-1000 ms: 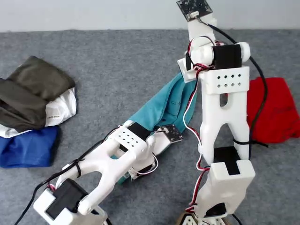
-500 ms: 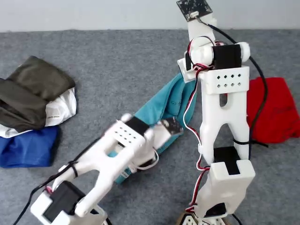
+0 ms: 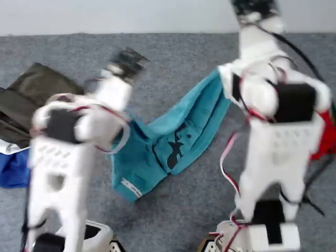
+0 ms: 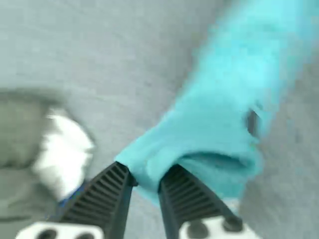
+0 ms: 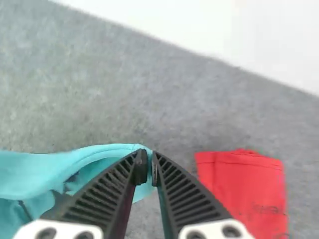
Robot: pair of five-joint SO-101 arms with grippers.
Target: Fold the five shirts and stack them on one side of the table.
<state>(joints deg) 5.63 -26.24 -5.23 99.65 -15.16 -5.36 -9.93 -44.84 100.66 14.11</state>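
Observation:
A teal shirt [image 3: 173, 136] with a dark print hangs stretched between my two arms above the grey table. My left gripper [image 4: 147, 180] is shut on one edge of the teal shirt [image 4: 234, 99], at the left end of the cloth in the high view. My right gripper [image 5: 147, 167] is shut on the other edge of the teal shirt [image 5: 45, 172], at the shirt's upper right corner [image 3: 223, 79]. A folded red shirt [image 5: 239, 186] lies on the table beyond the right gripper. At the far left, an olive shirt [image 3: 31, 94] lies on a white one [image 3: 6, 148] and a blue one [image 3: 13, 168].
The grey table [image 3: 173, 58] runs back to a pale wall. The shirt pile occupies the left edge, and the red shirt [image 3: 329, 136] peeks out behind the right arm. The white shirt [image 4: 65, 149] and olive shirt [image 4: 20, 114] lie to the left of the left gripper.
Both arms have risen. The left arm swung up and to the left from low at the centre, lifting the teal shirt off the table and spreading it between the grippers.

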